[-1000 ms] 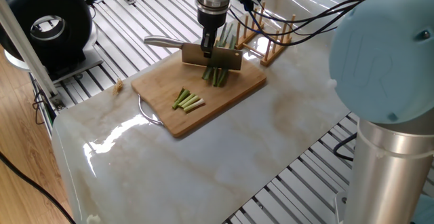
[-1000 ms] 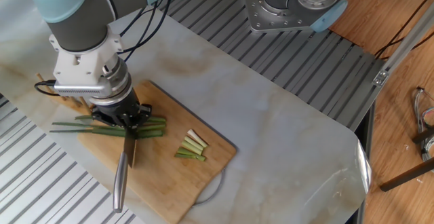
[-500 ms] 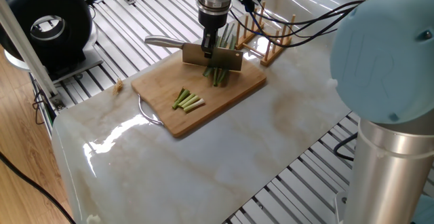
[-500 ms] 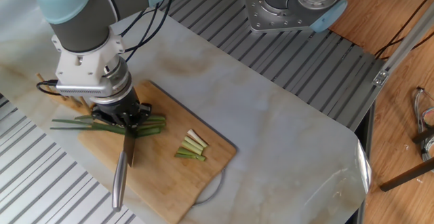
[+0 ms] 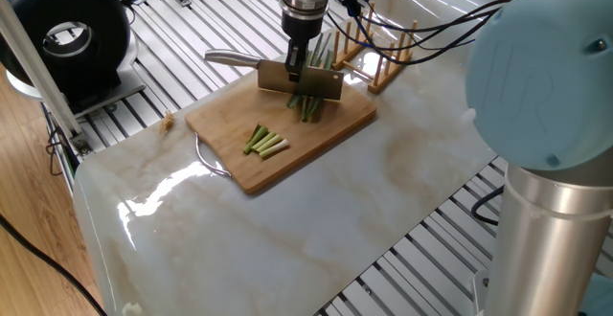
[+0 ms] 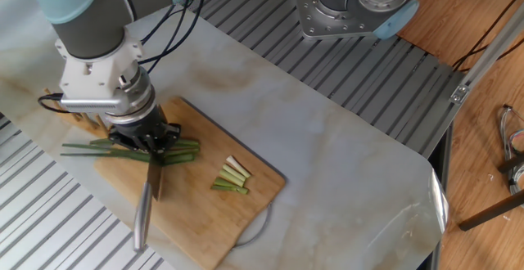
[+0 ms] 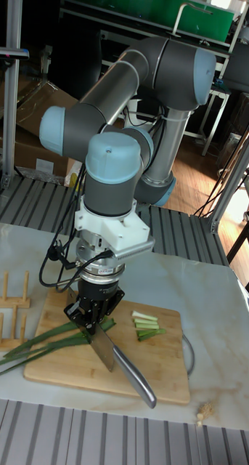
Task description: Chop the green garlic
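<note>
The marbled surface (image 5: 287, 230) is seen carrying a wooden cutting board (image 5: 230, 129), and across the board the green garlic (image 7: 37, 347) is laid lengthwise, its leafy dark ends run off the edge towards the wooden peg rack (image 7: 6, 301), its cut end aimed at the board's middle. A knife (image 7: 124, 367) is gripped by the pincer (image 7: 89, 314), pinched tight on the blade's top, blade set crosswise over the stalks. Short cut pieces (image 6: 232, 177) are lying apart, nearer the board's metal handle (image 5: 209, 158).
</note>
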